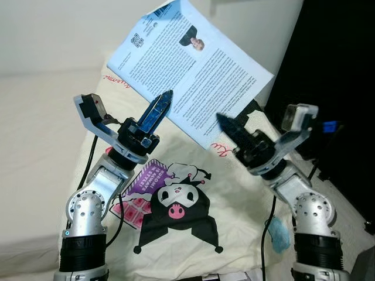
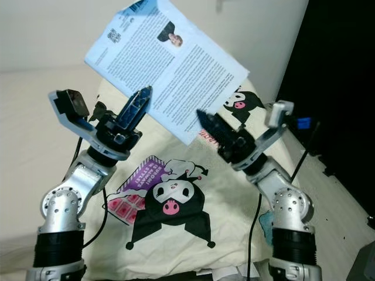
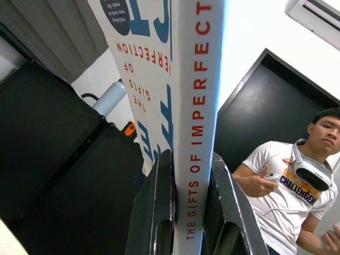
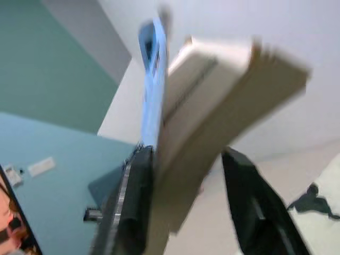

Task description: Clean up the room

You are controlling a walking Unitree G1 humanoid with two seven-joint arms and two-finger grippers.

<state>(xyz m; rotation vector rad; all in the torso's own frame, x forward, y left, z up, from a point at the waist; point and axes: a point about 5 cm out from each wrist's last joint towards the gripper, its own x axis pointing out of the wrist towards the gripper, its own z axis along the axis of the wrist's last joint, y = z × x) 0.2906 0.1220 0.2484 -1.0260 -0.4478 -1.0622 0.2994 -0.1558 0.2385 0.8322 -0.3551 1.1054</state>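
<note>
Blue-backed book (image 1: 190,70) is raised over the bed (image 1: 41,146), left claw (image 3: 183,212) clamped on its spine; right claw (image 4: 183,196) spread around the page edge. Uneven pulling could tear pages or drop it.

Both arms raised, left claw (image 1: 159,106) clamped shut, right claw (image 1: 229,127) spread.

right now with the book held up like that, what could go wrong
The left tool pinches the book only at its spine, so it could twist or slip out. The right tool stands open around the fanned pages; shutting there may crease them. If dropped, the book would probably land on the cartoon-print cloth below. A person stands nearby, so a wide swing is risky.
</note>
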